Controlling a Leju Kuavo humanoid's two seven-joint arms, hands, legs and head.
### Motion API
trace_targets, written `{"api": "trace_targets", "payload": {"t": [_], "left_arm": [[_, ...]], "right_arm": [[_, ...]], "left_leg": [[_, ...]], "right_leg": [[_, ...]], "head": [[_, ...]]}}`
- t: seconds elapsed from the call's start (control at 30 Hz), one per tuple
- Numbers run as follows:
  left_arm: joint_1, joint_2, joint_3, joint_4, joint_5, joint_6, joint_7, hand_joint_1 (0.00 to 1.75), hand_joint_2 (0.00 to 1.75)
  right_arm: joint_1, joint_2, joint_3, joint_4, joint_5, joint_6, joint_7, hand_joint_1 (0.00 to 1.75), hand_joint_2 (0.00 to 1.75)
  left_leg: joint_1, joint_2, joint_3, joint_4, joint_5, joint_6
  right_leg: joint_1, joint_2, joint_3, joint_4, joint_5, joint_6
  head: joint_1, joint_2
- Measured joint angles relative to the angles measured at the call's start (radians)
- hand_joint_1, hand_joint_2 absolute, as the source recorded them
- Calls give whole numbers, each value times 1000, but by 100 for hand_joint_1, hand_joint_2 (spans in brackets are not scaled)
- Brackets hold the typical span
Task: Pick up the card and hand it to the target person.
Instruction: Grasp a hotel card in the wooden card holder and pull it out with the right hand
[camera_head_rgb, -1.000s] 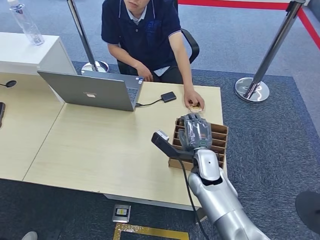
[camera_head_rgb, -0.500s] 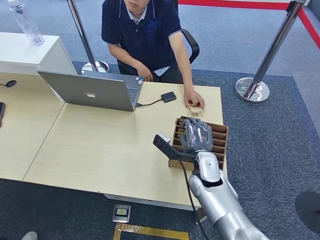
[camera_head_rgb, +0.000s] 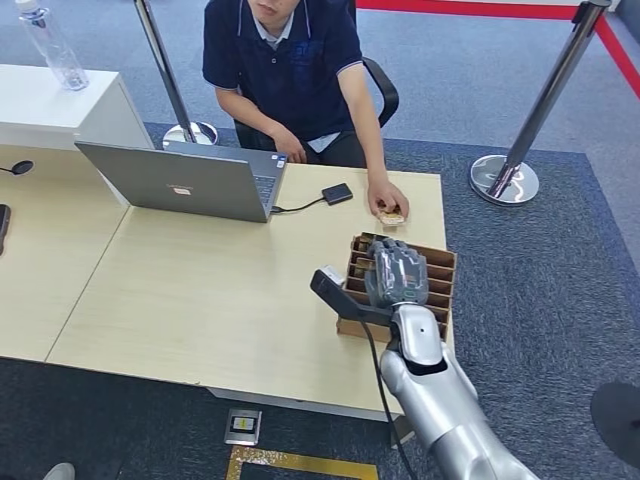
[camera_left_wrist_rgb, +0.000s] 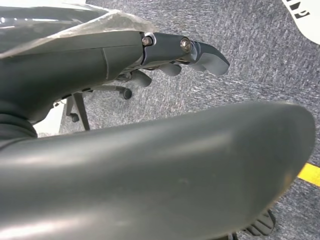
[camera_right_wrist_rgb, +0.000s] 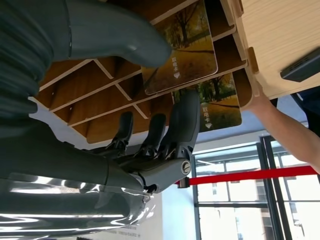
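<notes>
A brown slotted box (camera_head_rgb: 442, 276) stands at the table's right edge. In the right wrist view two cards printed with autumn trees stand in the slots of the box (camera_right_wrist_rgb: 94, 90): one card (camera_right_wrist_rgb: 185, 50) beside my thumb, the other card (camera_right_wrist_rgb: 220, 102) by my fingertips (camera_right_wrist_rgb: 186, 112). My right hand (camera_head_rgb: 396, 272) hovers over the box with thumb and fingers apart, gripping nothing that I can see. The person (camera_head_rgb: 290, 60) sits across the table, one hand (camera_head_rgb: 389, 200) resting on the tabletop just beyond the box. My left hand (camera_left_wrist_rgb: 181, 50) hangs over the carpet, holding nothing.
A grey laptop (camera_head_rgb: 181, 180) stands at the table's far left, its cable running to a small black device (camera_head_rgb: 336, 193). A small round object (camera_head_rgb: 391, 216) lies under the person's hand. Barrier posts (camera_head_rgb: 504, 180) stand on the carpet behind.
My right hand has shifted slightly to the right and lower over the box. The person and the things on the table have not moved.
</notes>
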Motion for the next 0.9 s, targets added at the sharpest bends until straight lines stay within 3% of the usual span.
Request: {"api": "trace_targets", "payload": {"t": [0.9], "left_arm": [[0,0,0,1,8,2,0,0,0]], "right_arm": [[-25,12,-24,35,4,8,-14,85,175]], "left_leg": [[0,0,0,0,0,0]], "right_leg": [[0,0,0,0,0,0]], "head": [[0,0]]}}
